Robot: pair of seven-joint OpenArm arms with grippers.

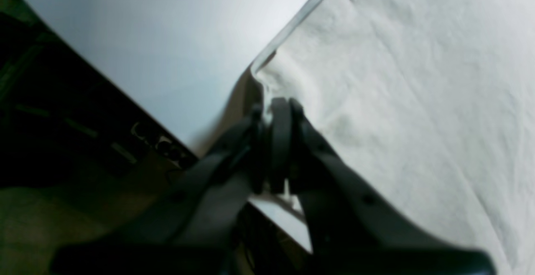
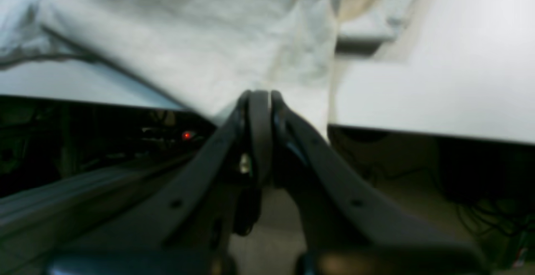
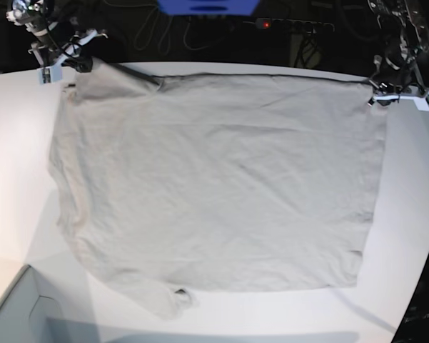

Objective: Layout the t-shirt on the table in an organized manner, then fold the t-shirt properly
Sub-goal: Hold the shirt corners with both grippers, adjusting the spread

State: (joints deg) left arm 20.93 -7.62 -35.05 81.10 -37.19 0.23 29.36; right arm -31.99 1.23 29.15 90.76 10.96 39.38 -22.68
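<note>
- The shirt (image 3: 214, 186) lies spread nearly flat on the white tabletop (image 3: 14, 179), covering most of its middle; light creases cross the cloth.
- In the base view, 1 far corner of the shirt sits at the upper left and the other at the upper right, both at the tabletop's far edge.
- A bunched fold of cloth (image 3: 173, 300) lies at the shirt's near edge, just left of centre.
- The left gripper (image 1: 273, 112) is clenched on the shirt's corner, its jaws pressed together with cloth pinched between them; in the base view it stands at the upper right (image 3: 392, 93).
- The right gripper (image 2: 259, 99) is likewise clamped on the shirt's edge (image 2: 234, 57), where the cloth hangs over the tabletop's rim; in the base view it stands at the upper left (image 3: 71, 64).
- A grey box corner (image 3: 14, 307) shows at the lower left, apart from the shirt.
</note>
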